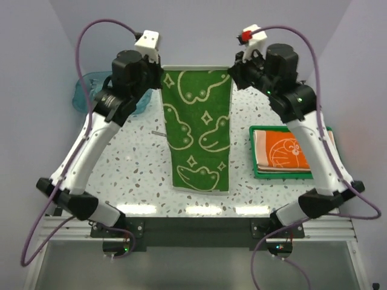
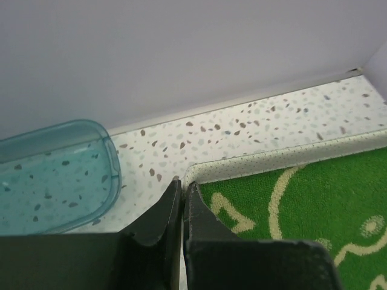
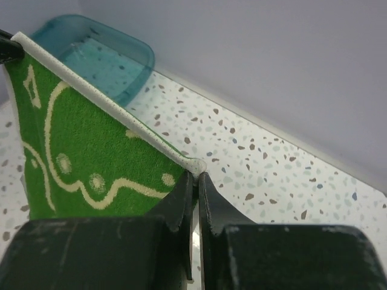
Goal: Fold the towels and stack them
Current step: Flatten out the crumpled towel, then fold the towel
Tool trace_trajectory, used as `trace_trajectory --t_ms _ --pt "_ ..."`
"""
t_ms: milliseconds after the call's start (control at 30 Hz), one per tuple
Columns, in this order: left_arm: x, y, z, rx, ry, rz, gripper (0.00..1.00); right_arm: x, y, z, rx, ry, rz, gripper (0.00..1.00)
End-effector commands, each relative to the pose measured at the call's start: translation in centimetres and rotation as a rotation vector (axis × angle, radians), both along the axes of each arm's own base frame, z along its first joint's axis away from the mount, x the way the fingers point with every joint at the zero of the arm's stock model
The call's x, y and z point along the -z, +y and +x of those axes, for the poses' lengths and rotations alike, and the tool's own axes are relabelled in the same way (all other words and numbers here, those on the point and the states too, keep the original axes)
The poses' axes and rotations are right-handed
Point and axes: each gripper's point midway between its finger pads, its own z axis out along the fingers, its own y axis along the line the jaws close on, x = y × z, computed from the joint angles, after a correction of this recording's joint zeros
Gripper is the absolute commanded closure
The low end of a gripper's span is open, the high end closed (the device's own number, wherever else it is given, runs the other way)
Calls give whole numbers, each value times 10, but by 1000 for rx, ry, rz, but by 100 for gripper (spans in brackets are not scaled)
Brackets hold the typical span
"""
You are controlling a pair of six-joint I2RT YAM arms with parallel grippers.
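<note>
arms [image 1: 91,151]: white links, black joints | cables [image 1: 112,22]: purple | fingers [image 2: 208,223]: black

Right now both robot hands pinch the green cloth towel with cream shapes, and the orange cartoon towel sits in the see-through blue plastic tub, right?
Not quite. The top external view shows the orange cartoon towel in the flat green tray on the right, not the blue tub. The left gripper and right gripper do pinch top corners of the green cloth towel.
</note>
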Motion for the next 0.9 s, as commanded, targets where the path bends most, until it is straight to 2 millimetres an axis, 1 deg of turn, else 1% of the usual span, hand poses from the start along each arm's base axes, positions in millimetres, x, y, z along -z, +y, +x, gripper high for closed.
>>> trace_trajectory --t_ms 0,33,67,100,133,167,200,233,267,300,367,400,433,467,500,533,567,600,633,667,700,733,767,800,833,867 --pt "41 23 53 -129 67 18 99 31 -19 55 186 24 -74 100" --pt "49 24 66 -143 64 24 98 38 -14 68 187 12 -82 100" --pt "75 21 83 -151 104 50 98 57 -8 84 184 35 -105 100" --pt "87 21 92 -157 113 63 98 69 -6 94 188 47 -118 100" --pt "97 24 104 -169 111 74 99 78 -2 104 188 41 -125 100" --pt "122 22 118 -171 148 93 99 88 1 112 185 46 -136 100" --pt "131 21 124 -164 156 105 100 109 3 125 190 69 -157 100" --pt "139 21 133 -164 150 106 100 120 4 134 196 56 -165 100" --pt "158 19 142 -162 176 122 100 130 5 141 195 63 -172 100" --pt "165 19 145 -159 178 134 100 145 8 147 184 80 -185 100" --pt "181 18 152 -160 192 141 100 159 13 153 156 85 -207 100" --pt "190 19 151 -158 207 146 100 170 16 154 142 99 -219 100" --pt "191 18 151 -151 203 143 100 176 17 153 132 107 -230 100" --pt "191 19 149 -149 203 143 100 179 18 152 122 117 -233 100" --pt "194 19 146 -147 210 142 100 188 19 149 108 137 -239 100" --pt "203 18 141 -134 234 145 100 192 18 143 95 163 -246 100" --pt "200 19 136 -133 236 137 100 196 18 138 84 178 -248 100" --pt "203 18 130 -130 254 120 100 198 19 132 70 193 -247 100" --pt "219 17 119 -107 301 118 100 206 16 121 66 229 -249 100" --pt "216 18 110 -102 310 103 100 208 13 114 65 246 -250 100" --pt "221 17 101 -104 341 72 100 214 11 108 68 271 -252 100" --pt "244 19 85 -99 411 71 100 228 6 94 72 329 -261 100" --pt "241 19 74 -100 425 46 100 226 2 85 75 347 -255 100" --pt "264 20 56 -104 497 27 100 239 1 72 61 397 -256 100" --pt "272 17 43 -74 531 10 100 249 0 57 55 463 -247 100" --pt "268 17 31 -60 533 -10 100 248 -3 45 49 484 -239 100"
